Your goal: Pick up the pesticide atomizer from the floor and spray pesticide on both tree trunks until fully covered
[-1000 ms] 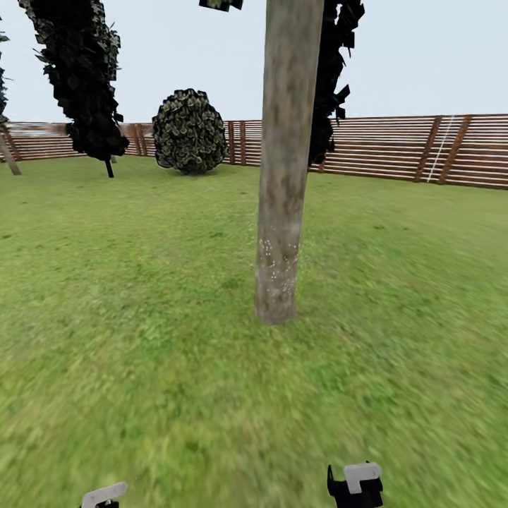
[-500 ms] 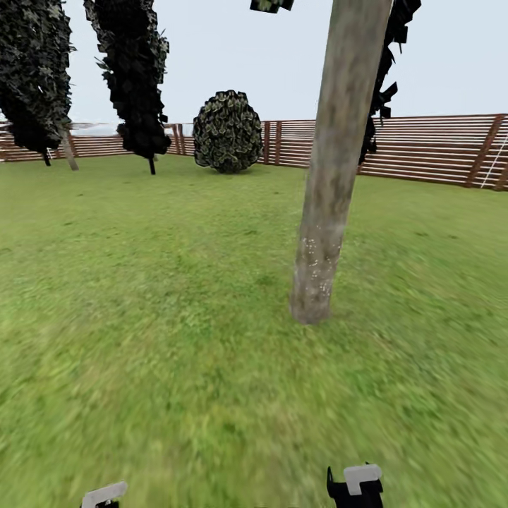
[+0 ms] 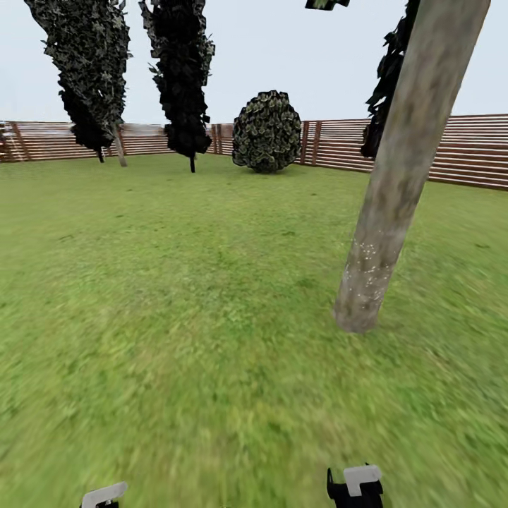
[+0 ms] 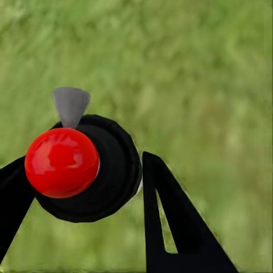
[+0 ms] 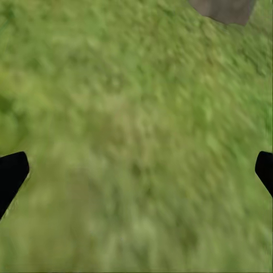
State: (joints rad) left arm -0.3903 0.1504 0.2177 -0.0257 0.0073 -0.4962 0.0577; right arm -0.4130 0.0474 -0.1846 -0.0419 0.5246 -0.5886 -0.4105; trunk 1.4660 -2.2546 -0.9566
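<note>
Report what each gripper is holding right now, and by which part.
The left gripper holds the pesticide atomizer, its fingers flanking the black body below the red cap; the exact contact is hard to tell. The right gripper is open and holds nothing, above grass.

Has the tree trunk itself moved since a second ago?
No. The trunk, round bush and fence all slid rightward together in the head view, so the camera turned left.

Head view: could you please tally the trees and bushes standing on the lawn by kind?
Dark slim trees: 3
Round bush: 1
Bare grey trunks, one near and one far by the fence: 2
Total: 6
</note>
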